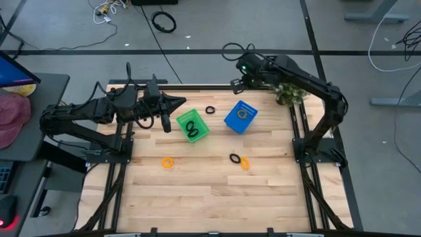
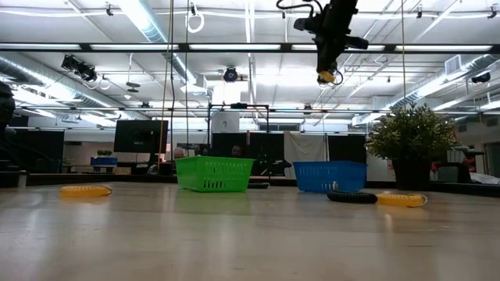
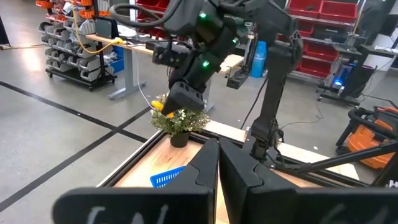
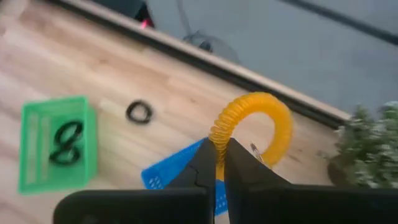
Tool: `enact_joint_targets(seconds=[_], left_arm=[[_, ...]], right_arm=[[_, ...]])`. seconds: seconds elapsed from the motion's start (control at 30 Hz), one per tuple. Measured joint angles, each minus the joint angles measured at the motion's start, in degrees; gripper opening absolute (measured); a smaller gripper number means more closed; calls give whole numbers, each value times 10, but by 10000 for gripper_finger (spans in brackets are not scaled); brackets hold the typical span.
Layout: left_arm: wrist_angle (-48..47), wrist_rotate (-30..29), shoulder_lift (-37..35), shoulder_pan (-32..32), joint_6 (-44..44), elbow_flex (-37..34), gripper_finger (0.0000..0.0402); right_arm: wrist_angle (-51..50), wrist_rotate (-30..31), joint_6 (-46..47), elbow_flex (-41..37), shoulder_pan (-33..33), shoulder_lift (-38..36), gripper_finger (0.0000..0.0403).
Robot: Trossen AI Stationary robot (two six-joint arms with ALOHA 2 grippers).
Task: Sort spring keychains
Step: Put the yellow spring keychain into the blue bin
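The right gripper (image 4: 219, 155) hangs high above the far side of the tabletop (image 1: 210, 191), over the blue basket (image 1: 240, 117) and near the potted plant (image 1: 289, 93). Its fingers are clenched on an orange keychain (image 4: 255, 127), which curls out from between them as an open loop. From table height the same keychain shows as a small yellow-orange spot at the gripper's tip, well clear of the wood.

The left gripper (image 1: 174, 103) waits beside the green basket (image 1: 192, 125), at the far left of the tabletop, with its fingers pressed together and nothing between them.

Two black keychains (image 4: 65, 142) lie inside the green basket. Something orange seems to sit in the blue basket, though it is too small to be sure. A loose black keychain (image 1: 210, 110) rests between the two baskets. Nearer the middle, a black one (image 1: 235, 158) and an orange one (image 1: 245, 163) lie touching, and another orange one (image 1: 168, 162) lies well apart to their left.
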Motion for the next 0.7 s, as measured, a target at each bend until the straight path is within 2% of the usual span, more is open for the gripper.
enact_joint_targets(seconds=[0.1,0.23,0.53,0.7], left_arm=[[0,0,0,0,0,0,16],[-1,0,0,0,0,0,16],[-2,0,0,0,1,0,16],[-4,0,0,0,2,0,16]], right_arm=[[-10,-53,-23,0,-7,13,4],[-32,-79,-53,-25,1,38,4],[85,-127,-76,-215,17,54,4],[158,-151,-83,-293,17,54,4]])
